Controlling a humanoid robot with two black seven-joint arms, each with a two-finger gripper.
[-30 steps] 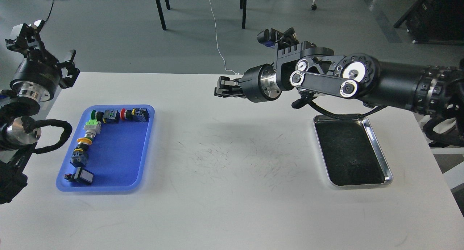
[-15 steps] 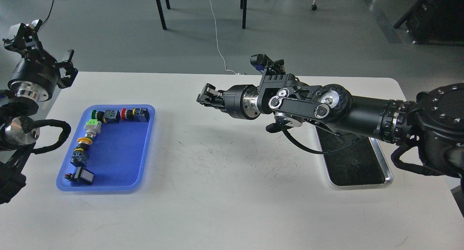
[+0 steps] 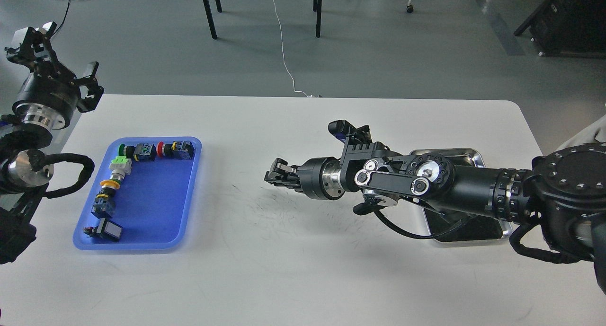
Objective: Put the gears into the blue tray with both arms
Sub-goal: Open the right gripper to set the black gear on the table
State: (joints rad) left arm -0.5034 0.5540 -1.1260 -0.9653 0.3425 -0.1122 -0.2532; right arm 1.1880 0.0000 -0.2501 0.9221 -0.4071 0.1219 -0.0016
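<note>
Head view: right tool (image 3: 273,172) has dropped lower over the counter (image 3: 303,269), heading toward blue tray (image 3: 156,198); grip state and payload cannot be told.

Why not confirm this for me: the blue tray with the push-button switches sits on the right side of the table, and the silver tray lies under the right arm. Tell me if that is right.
One part is wrong. In the head view the blue tray with the push-button switches sits on the left side of the table, not the right. The silver tray does lie under the right arm.
</note>
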